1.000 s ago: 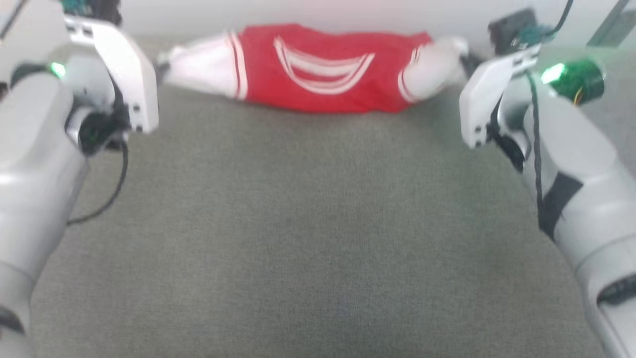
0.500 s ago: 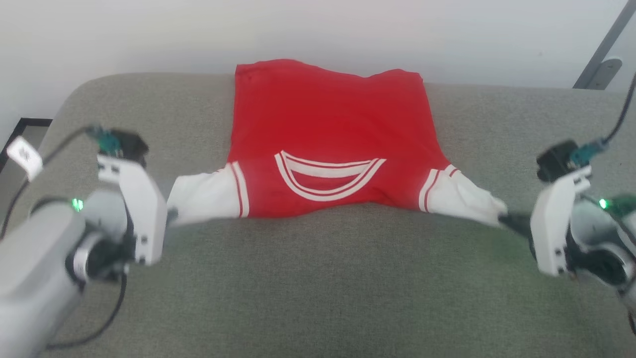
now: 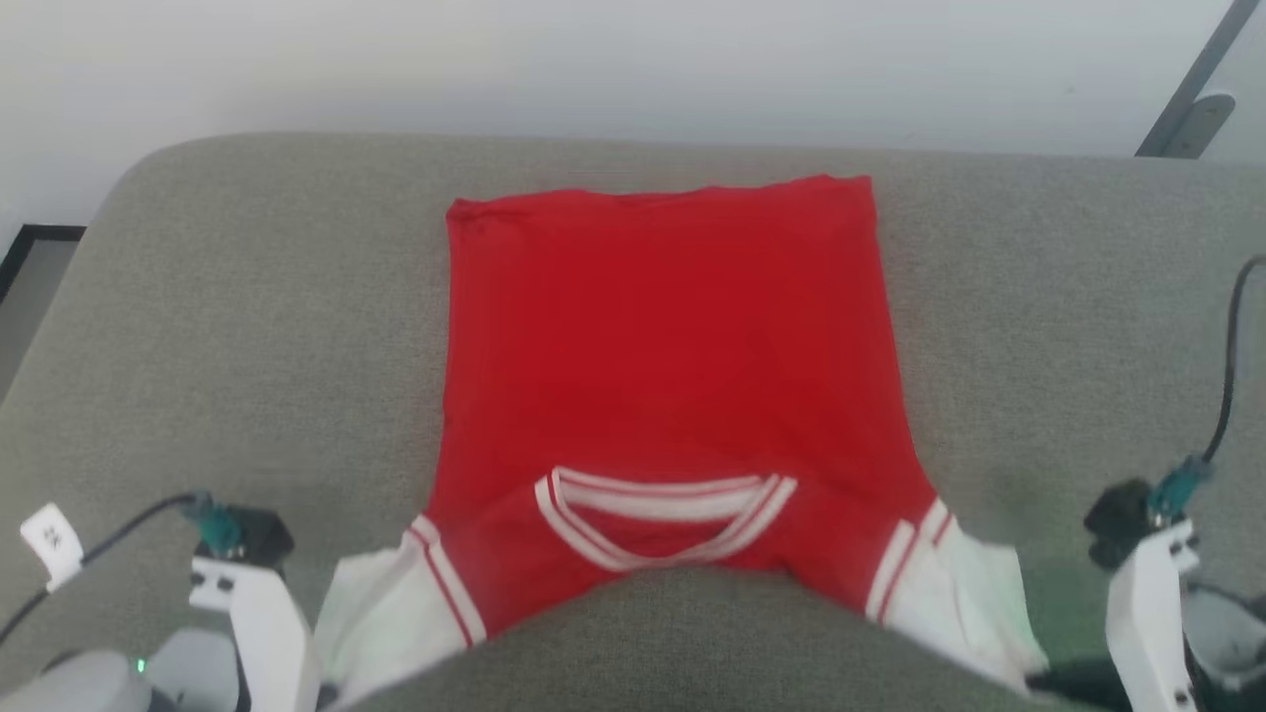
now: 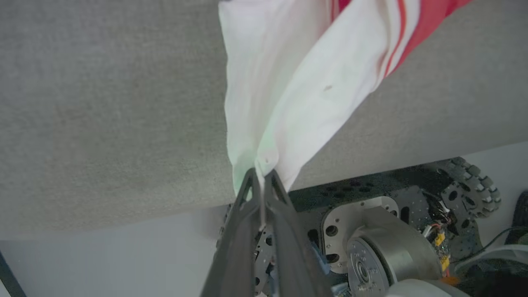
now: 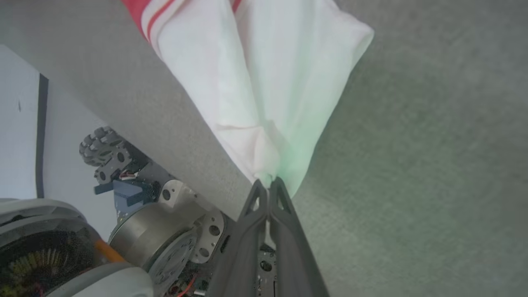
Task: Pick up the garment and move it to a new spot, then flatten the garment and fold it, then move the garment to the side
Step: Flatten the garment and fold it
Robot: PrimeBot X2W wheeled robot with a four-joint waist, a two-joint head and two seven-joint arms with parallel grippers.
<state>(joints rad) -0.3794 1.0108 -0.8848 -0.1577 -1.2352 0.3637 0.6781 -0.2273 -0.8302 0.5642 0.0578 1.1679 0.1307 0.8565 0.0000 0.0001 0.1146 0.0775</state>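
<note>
The garment (image 3: pixel 663 366), a red shirt with white sleeves and striped collar, lies spread on the grey cushion (image 3: pixel 247 326), hem far, collar near the front edge. The near edge is still over the cushion. My left gripper (image 4: pixel 260 175) is shut on the tip of one white sleeve (image 4: pixel 284 90), just short of the cushion's front edge. My right gripper (image 5: pixel 269 183) is shut on the tip of the other white sleeve (image 5: pixel 272 82). In the head view the left wrist (image 3: pixel 257 623) shows at lower left and the right wrist (image 3: pixel 1147 603) at lower right, with both sleeves pulled outward toward them.
A white wall (image 3: pixel 633 59) stands behind the cushion. A dark slanted bar (image 3: pixel 1187 89) rises at upper right. Below the cushion's front edge the robot's wheeled base (image 4: pixel 383 243) and pale floor show. Cables (image 3: pixel 1226 366) trail from both wrists.
Both grippers have drawn the sleeves toward the front edge, dragging the shirt nearer and stretching its body flat. The head camera has tilted, so the whole picture has shifted.
</note>
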